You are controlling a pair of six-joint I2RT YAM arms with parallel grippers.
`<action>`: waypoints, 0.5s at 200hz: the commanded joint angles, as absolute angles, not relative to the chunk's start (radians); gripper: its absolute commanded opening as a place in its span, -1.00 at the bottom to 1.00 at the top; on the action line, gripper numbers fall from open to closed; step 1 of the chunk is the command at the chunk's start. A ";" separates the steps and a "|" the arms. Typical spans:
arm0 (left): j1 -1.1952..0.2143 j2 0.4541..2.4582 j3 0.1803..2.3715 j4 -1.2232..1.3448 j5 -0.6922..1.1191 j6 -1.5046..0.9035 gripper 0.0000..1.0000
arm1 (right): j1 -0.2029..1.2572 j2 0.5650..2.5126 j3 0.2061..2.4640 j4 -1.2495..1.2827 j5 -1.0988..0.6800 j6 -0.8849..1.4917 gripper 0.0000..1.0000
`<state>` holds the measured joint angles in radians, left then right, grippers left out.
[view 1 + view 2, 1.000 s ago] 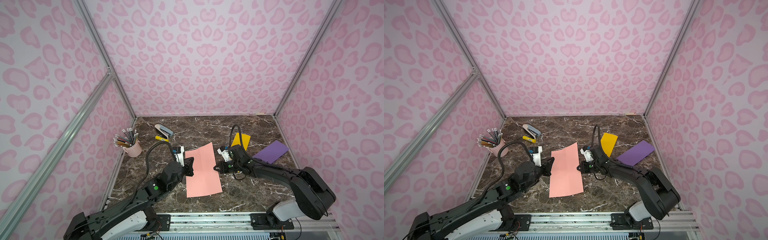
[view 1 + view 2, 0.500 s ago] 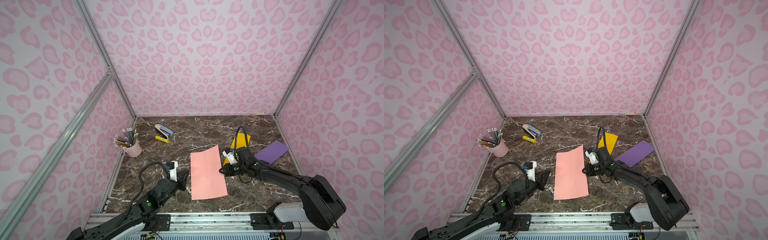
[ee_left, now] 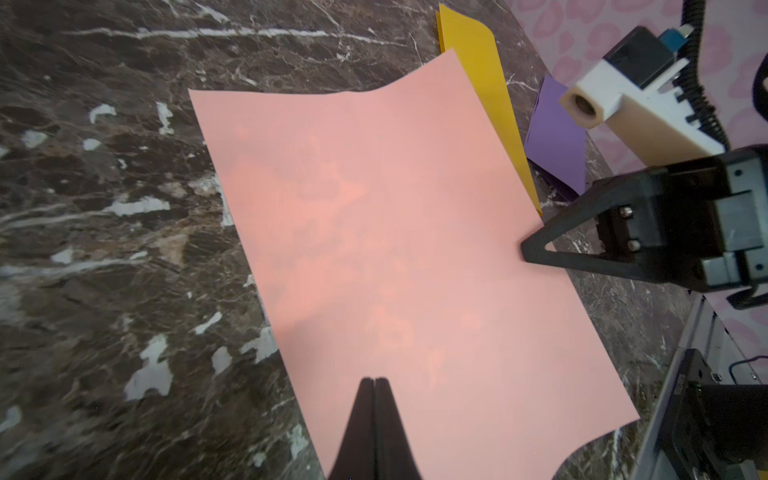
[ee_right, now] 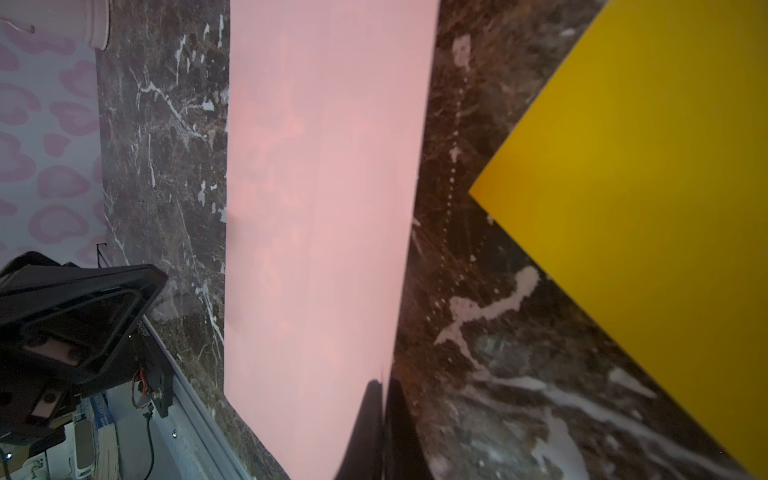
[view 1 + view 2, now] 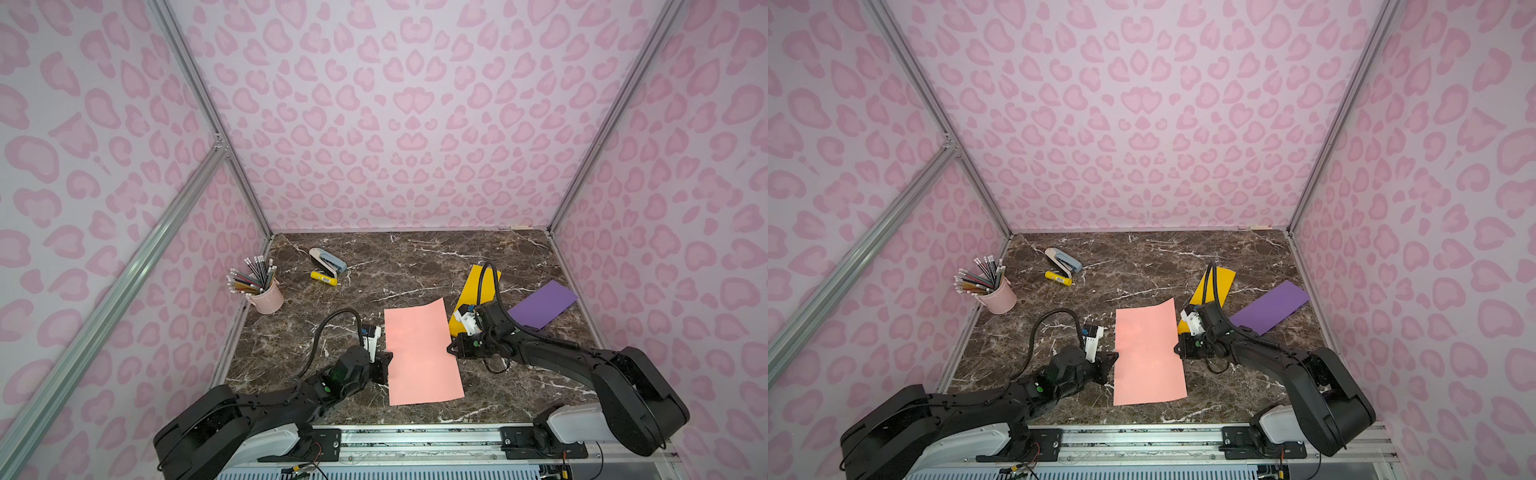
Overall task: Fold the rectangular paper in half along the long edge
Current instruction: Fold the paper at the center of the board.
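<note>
The pink rectangular paper (image 5: 419, 353) (image 5: 1148, 353) lies flat at the middle of the marble table, its long edges running from front to back. My right gripper (image 5: 451, 348) (image 5: 1177, 349) is shut on the paper's right long edge; in the right wrist view that edge of the paper (image 4: 316, 187) runs into the seam between the jaws of the right gripper (image 4: 384, 382). My left gripper (image 5: 386, 365) (image 5: 1115, 357) sits at the left long edge. In the left wrist view the left gripper (image 3: 374, 379) is shut, both tips above the paper (image 3: 395, 228), nothing between them.
A yellow sheet (image 5: 478, 291) and a purple sheet (image 5: 542, 307) lie behind and right of the right gripper. At the back left stand a pink cup of pencils (image 5: 266, 293), a stapler (image 5: 328, 259) and a yellow marker (image 5: 324, 278). The rail runs along the front edge.
The paper has slid right and toward the front with the right gripper. The left arm drew back, then returned to the paper's left edge, and its jaws closed.
</note>
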<state>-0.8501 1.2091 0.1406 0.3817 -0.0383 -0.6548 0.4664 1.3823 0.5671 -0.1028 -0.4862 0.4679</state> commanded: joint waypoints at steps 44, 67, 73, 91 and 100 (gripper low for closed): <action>-0.851 1.412 0.212 0.490 0.005 -0.651 -0.91 | 0.468 1.387 0.573 -0.087 -0.494 0.467 -1.00; -0.851 1.454 0.231 0.441 -0.003 -0.654 -0.92 | 0.466 1.386 0.578 -0.100 -0.493 0.463 -1.00; -0.851 1.463 0.234 0.437 -0.003 -0.656 -0.92 | 0.467 1.382 0.579 -0.104 -0.492 0.462 -1.00; -0.851 1.487 0.243 0.422 -0.011 -0.666 -0.91 | 0.468 1.370 0.590 -0.122 -0.493 0.463 -1.00; -0.851 1.500 0.247 0.414 -0.013 -0.670 -0.92 | 0.468 1.361 0.595 -0.131 -0.496 0.462 -1.00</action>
